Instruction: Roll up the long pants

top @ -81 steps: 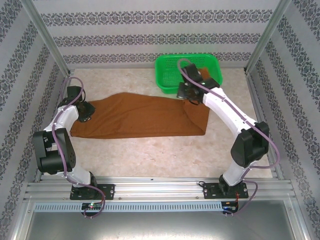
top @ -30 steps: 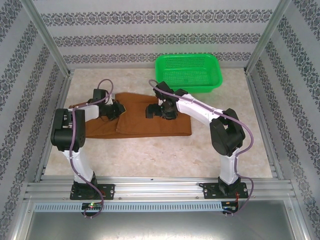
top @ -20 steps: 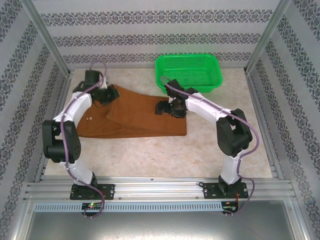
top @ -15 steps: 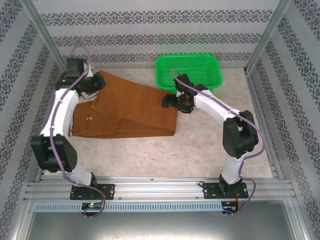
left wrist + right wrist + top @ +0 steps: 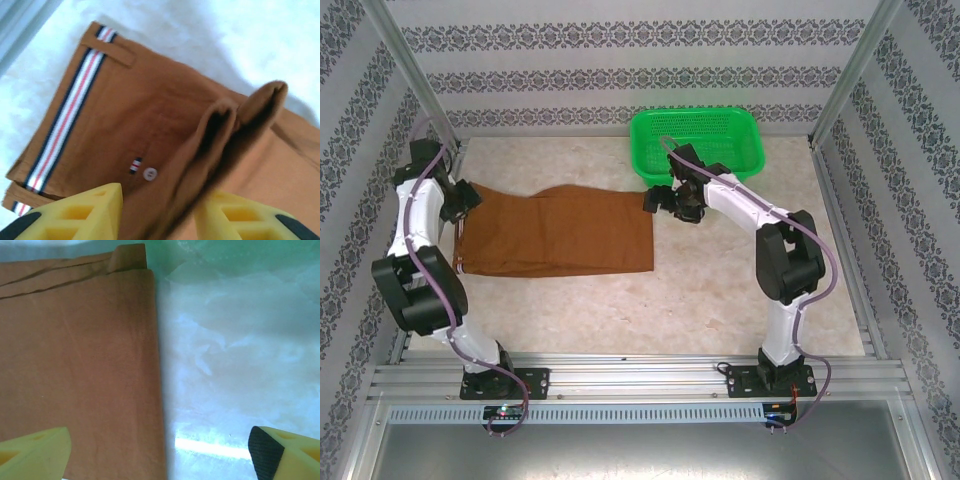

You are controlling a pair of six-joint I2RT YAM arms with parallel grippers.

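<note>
The long pants (image 5: 560, 235) lie flat on the table, rust-brown and doubled over into a short rectangle. My left gripper (image 5: 460, 200) hovers at their left end, over the waist. In the left wrist view its yellow jaws (image 5: 157, 220) stand apart, and a raised ridge of cloth (image 5: 235, 120) runs down between them beside the pale waist button (image 5: 149, 174). My right gripper (image 5: 655, 200) is open at the right folded edge. Its fingers (image 5: 159, 445) straddle the cloth edge (image 5: 80, 365) and bare table, with nothing held.
A green basket (image 5: 695, 112) stands at the back right, just behind the right gripper, and shows as a green blur (image 5: 225, 255) in the right wrist view. The metal frame rail (image 5: 440, 130) runs close behind the left arm. Bare tabletop (image 5: 720, 290) lies in front of the pants.
The left arm swung left and up to the waist end, the lifted cloth settled flat, and its jaws opened. The pants' right edge slid left. The right gripper opened, moving down.
</note>
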